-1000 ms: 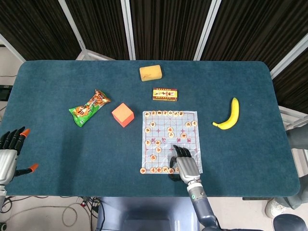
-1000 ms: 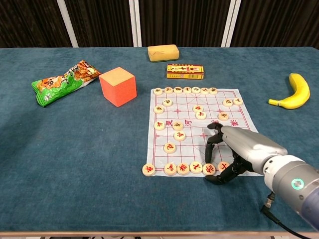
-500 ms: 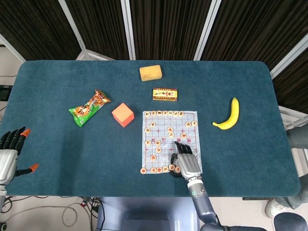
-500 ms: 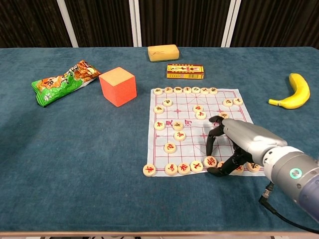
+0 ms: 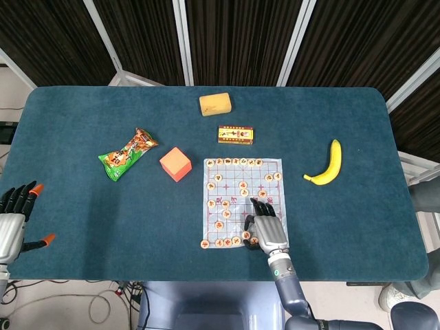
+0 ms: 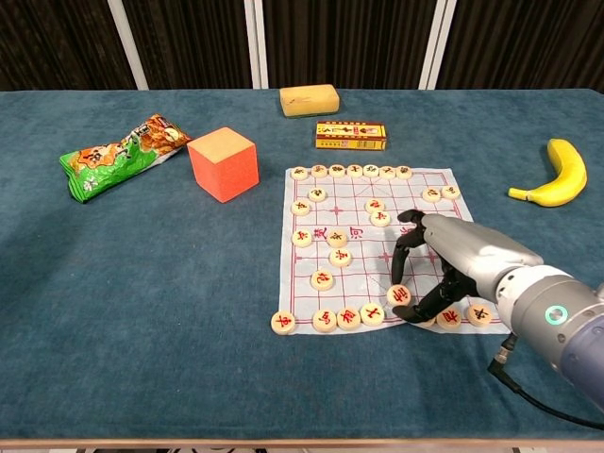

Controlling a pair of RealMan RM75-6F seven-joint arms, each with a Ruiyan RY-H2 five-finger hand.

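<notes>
The right hand (image 6: 444,264) is sitting over the near right part of the chess mat (image 6: 359,212), fingers (image 6: 404,253) curled down and pinching a round chess piece (image 6: 399,294) between thumb and fingertips. That piece is sitting just behind the near row of pieces (image 6: 326,320), a little in from the mat's front edge, and the hand is touching it from above. In the head view the same hand (image 5: 265,228) is covering the lower right corner of the mat (image 5: 242,199).

The left hand (image 5: 12,214) is hanging way off at the left edge of the table (image 5: 82,227), well apart from everything, fingers spread and holding nothing. The chest view isn't catching it at all.

Other stuff lying around: an orange cube (image 6: 223,162) just left of the mat, a green snack bag (image 6: 118,156) further left, a yellow sponge (image 6: 310,99) at the far side, a small red and yellow box (image 6: 350,136) just behind the mat, and a banana (image 6: 555,174) out on the right. More pieces are lining the mat's far edge (image 6: 351,172) and sitting scattered in the middle.
</notes>
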